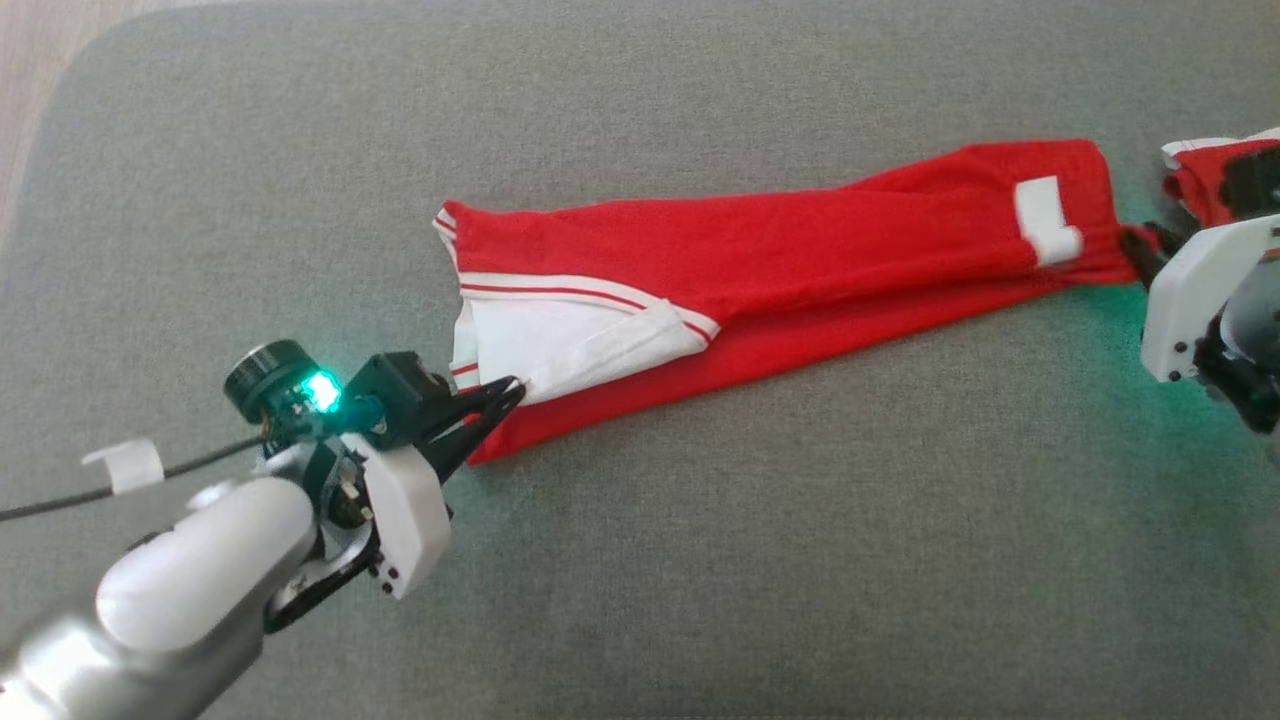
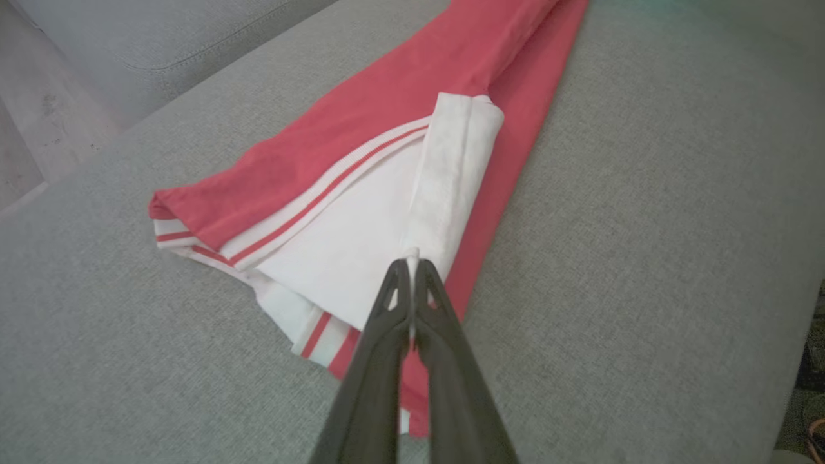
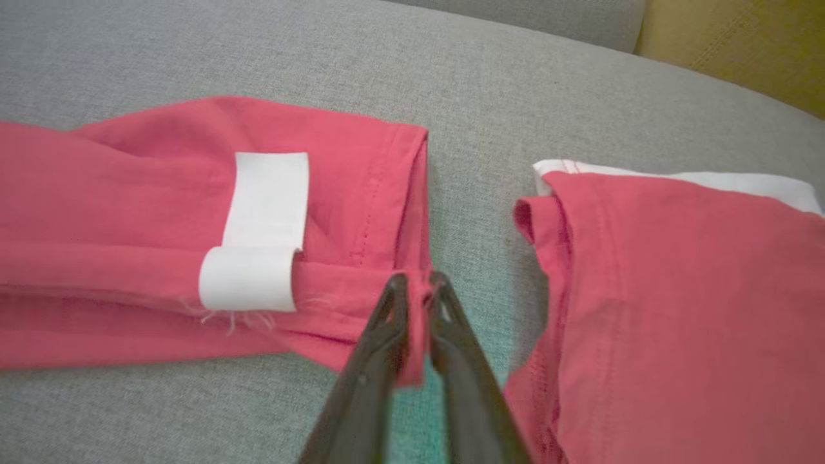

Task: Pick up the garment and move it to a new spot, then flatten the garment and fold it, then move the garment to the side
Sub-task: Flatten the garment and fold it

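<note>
The garment [image 1: 800,260] is red with white, red-striped trim and lies stretched in a long band across the grey cushion [image 1: 700,580]. My left gripper [image 1: 515,388] is shut on its white near-left corner. In the left wrist view its closed fingertips [image 2: 410,261] pinch the white fold of the garment [image 2: 361,148]. My right gripper [image 1: 1135,245] holds the band's far right end. In the right wrist view the red hem of the garment [image 3: 129,193] sits between that gripper's tips [image 3: 416,280], with the jaws slightly apart around it. A white label [image 3: 264,232] is just left of them.
A second red piece with a white edge [image 3: 677,290] lies right of my right gripper; I cannot tell if it joins the band. Wooden floor [image 1: 40,60] shows past the cushion's far-left corner. A grey backrest [image 2: 161,32] stands behind.
</note>
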Controlling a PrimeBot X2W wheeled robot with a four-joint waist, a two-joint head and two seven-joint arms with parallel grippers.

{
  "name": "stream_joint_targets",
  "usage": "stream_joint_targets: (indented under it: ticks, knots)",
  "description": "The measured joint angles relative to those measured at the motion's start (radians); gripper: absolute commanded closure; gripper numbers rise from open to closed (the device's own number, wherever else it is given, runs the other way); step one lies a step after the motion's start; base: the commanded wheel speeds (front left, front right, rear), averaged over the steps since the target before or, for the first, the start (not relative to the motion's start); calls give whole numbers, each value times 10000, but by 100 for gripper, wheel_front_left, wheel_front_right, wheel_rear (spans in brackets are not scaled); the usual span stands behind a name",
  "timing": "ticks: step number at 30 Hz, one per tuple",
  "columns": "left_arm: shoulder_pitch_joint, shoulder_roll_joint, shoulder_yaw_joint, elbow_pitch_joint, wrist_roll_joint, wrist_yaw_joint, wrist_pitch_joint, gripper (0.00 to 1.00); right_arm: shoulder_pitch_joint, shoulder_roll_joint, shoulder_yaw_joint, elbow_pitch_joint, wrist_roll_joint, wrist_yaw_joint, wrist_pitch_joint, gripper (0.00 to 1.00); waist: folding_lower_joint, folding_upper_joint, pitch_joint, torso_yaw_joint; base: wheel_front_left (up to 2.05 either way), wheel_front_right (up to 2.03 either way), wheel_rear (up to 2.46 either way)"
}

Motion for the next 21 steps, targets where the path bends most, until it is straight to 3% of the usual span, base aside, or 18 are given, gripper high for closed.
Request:
stream_joint_targets:
  ticks: [4,9,10,14,17,21]
  knots:
    - [24,-236,82,284,251,508,-533,0,-162,36,-238,86,213,0,-594,0,0,0,-103,-45,0,0,0]
    - [23,-901,1312,648,123,1783,-2284,0,-841,451,-1034,-150,550,0,-2220,0,0,0,-393,-144,0,0,0]
    - [23,-901,1312,648,123,1783,-2284,0,-841,451,-1034,-150,550,0,-2220,0,0,0,-393,-144,0,0,0]
    - [45,-1434,2452,953,-198,2838,-3754,0,-947,1149,-1507,-403,606,0,-3802,0,0,0,-676,-273,0,0,0]
    - [380,-1902,3557,922,-435,3480,-4084,0,-759,1787,-2247,-621,579,0,-4470,0,-1,0,-894,-393,0,0,0]
    - [1787,-2610,5342,217,-222,3570,-4130,0,203,2508,-4000,-1793,-274,0,-4567,0,-1,0,-1128,-533,0,0,0]
